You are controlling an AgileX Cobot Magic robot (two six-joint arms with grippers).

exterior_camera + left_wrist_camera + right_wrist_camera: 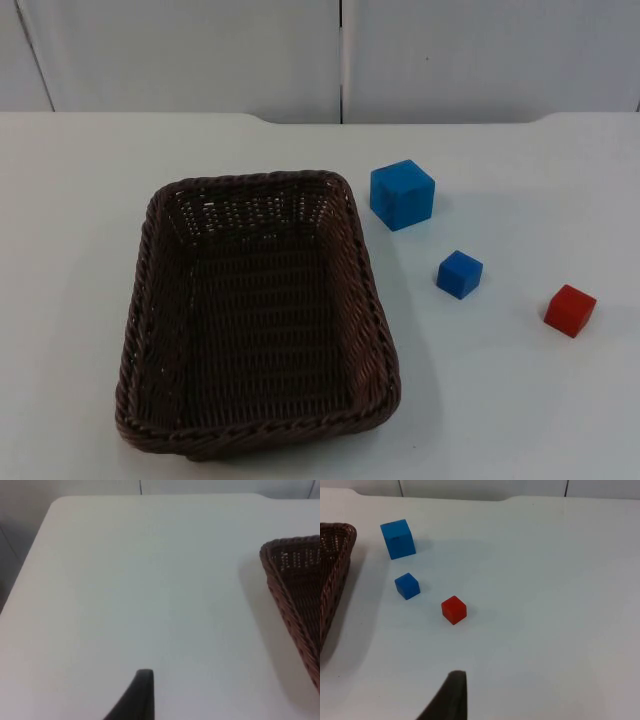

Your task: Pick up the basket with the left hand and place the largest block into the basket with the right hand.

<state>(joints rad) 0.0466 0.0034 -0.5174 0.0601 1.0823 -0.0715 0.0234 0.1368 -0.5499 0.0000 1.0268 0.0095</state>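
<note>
Of my left hand [136, 695] and my right hand [447, 695] one black fingertip each shows, so I cannot tell their spread; both hang over bare white worktop [520, 400], touching nothing. The dark brown woven wicker basket [258, 310] sits well ahead of my left hand, partly cut off. The large blue cube [402, 194], small blue cube [459, 274] and small red cube [570, 310] lie apart ahead of my right hand.

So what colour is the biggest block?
Blue; the biggest block shows best in the top view.
</note>
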